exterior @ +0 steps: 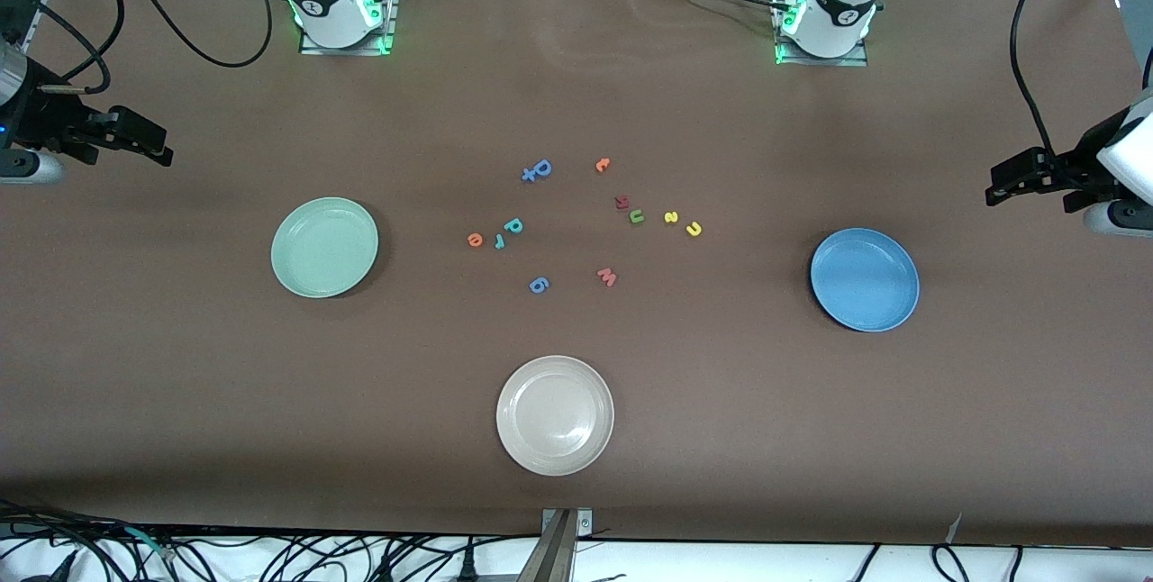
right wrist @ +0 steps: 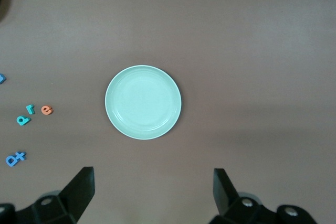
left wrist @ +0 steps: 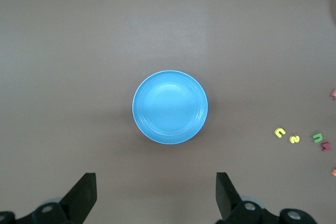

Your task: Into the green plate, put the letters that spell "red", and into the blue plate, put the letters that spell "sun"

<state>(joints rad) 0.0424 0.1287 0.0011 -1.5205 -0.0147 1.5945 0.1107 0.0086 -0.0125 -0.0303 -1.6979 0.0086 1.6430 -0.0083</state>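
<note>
Front view: left gripper (exterior: 995, 190) and right gripper (exterior: 162, 152) wait at the table's ends, both empty. "red" letters (exterior: 498, 234) and "sun" letters (exterior: 667, 220) lie loose mid-table — nothing sorted.

Left wrist view: fingers (left wrist: 84, 192) spread wide, blue plate (left wrist: 169, 107) ahead.

Right wrist view: fingers (right wrist: 81, 190) wide, green plate (right wrist: 143, 102) ahead. Next, likely — a precise pinch on one small letter.

no printed labels can be read; the only characters are loose foam letters on the table (exterior: 180, 438): orange e (exterior: 475, 240), teal r (exterior: 500, 242), salmon w (exterior: 607, 277), yellow s (exterior: 670, 217)
</note>
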